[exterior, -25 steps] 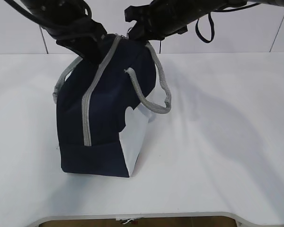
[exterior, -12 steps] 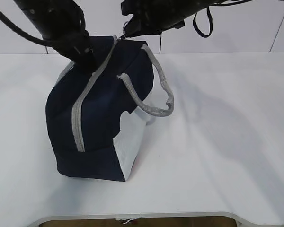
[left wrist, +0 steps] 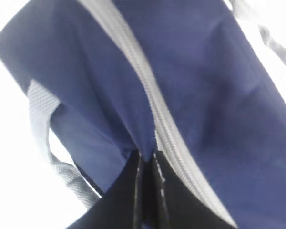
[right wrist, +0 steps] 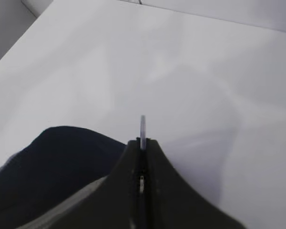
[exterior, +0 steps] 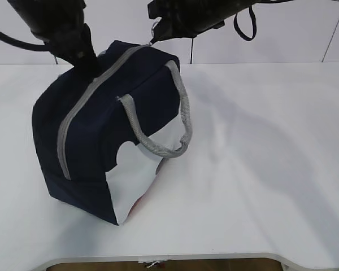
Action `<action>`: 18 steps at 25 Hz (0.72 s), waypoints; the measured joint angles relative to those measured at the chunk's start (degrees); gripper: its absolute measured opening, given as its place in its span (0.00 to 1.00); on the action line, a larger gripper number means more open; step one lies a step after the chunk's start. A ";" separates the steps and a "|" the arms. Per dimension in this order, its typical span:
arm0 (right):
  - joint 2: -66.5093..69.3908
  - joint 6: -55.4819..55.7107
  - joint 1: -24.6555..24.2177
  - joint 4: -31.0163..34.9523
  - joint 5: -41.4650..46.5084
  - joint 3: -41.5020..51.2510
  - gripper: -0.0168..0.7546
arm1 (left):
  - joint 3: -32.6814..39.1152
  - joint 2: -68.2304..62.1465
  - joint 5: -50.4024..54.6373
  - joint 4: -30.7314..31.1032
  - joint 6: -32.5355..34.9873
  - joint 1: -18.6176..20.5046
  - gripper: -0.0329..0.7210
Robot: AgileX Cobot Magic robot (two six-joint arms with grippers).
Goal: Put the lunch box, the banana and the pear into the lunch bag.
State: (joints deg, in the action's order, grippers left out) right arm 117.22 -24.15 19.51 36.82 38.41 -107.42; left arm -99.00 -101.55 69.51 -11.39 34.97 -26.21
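One lunch bag (exterior: 101,135) stands on the white tabletop (exterior: 260,169), left of centre in the exterior view. Its single grey zipper (exterior: 82,107) appears shut along its visible length, and two grey webbing handles show, one (exterior: 158,130) draped over the near face. No lunch box, banana or pear is visible in any view.

Two hands are at the bag. The left hand (left wrist: 148,164) is pinched tight on a fold of navy fabric just beside the zipper, near the far top edge. The right hand (right wrist: 142,145) is clamped on the metal ring pull (right wrist: 142,126) at the far end of the zipper.

Compared with one second ago, the bag has swung left and turned: its near bottom corner now lies further left, and the white side panel (exterior: 135,175) faces the camera more squarely.

The exterior view shows the whole bag, but the contact points are hard to read there. The left wrist view shows the closed fingers on fabric. The right wrist view shows the thin pull protruding between closed fingers, with bare tabletop beyond.
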 joint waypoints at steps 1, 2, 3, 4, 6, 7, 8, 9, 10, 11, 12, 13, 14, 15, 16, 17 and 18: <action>0.00 0.00 0.00 -0.42 -0.25 0.00 0.04 | 0.00 0.00 0.11 0.12 0.13 0.00 0.03; 0.00 0.11 -0.11 -0.88 -0.39 0.00 0.04 | 0.00 0.00 0.11 0.25 0.13 0.00 0.03; 0.00 0.11 -0.23 -1.12 -0.39 0.00 0.04 | 0.00 0.00 0.11 0.25 0.13 0.00 0.03; 0.00 0.24 -0.54 -1.20 -0.39 0.00 0.04 | 0.00 0.00 0.11 0.25 0.13 0.00 0.03; 0.14 0.86 -1.27 -1.20 -0.03 0.00 0.04 | 0.00 0.10 -0.02 0.37 0.13 0.00 0.03; 0.35 1.10 -1.67 -1.20 0.21 0.00 0.04 | 0.00 0.14 -0.10 0.61 0.13 0.00 0.03; 0.63 1.25 -2.04 -1.20 0.41 0.00 0.04 | 0.00 0.21 -0.26 0.82 0.16 0.00 0.03; 1.02 1.48 -2.40 -1.20 0.81 0.00 0.04 | 0.00 0.44 -0.24 0.94 0.26 0.00 0.03; 1.53 1.73 -2.69 -1.20 1.15 0.00 0.04 | 0.00 0.72 -0.24 1.15 0.26 0.00 0.03; 1.96 1.84 -2.81 -1.20 1.41 0.00 0.04 | 0.00 0.99 -0.24 1.18 0.26 0.00 0.03; 2.49 2.05 -3.01 -1.20 1.87 0.00 0.04 | 0.00 1.26 -0.13 1.31 0.26 0.00 0.03; 3.00 2.30 -3.15 -1.20 2.30 0.00 0.04 | 0.00 1.40 0.07 1.44 0.26 0.00 0.03; 3.36 2.44 -3.23 -1.20 2.87 0.00 0.04 | 0.00 1.77 0.23 1.54 0.28 0.00 0.03; 3.84 2.46 -3.28 -1.20 3.35 0.00 0.04 | 0.00 2.03 0.36 1.54 0.28 0.00 0.03; 4.33 2.57 -3.37 -1.20 3.89 0.00 0.04 | 0.00 2.35 0.66 1.54 0.38 0.00 0.03; 4.63 2.67 -3.37 -1.24 4.45 0.00 0.04 | 0.00 2.63 0.88 1.54 0.38 0.00 0.03; 4.93 2.67 -3.37 -1.24 4.89 0.00 0.04 | 0.00 2.88 1.21 1.54 0.38 0.00 0.03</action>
State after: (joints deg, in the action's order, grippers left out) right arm 122.16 -21.48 16.13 35.58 43.30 -107.42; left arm -99.00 -98.67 70.72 -9.85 35.35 -26.21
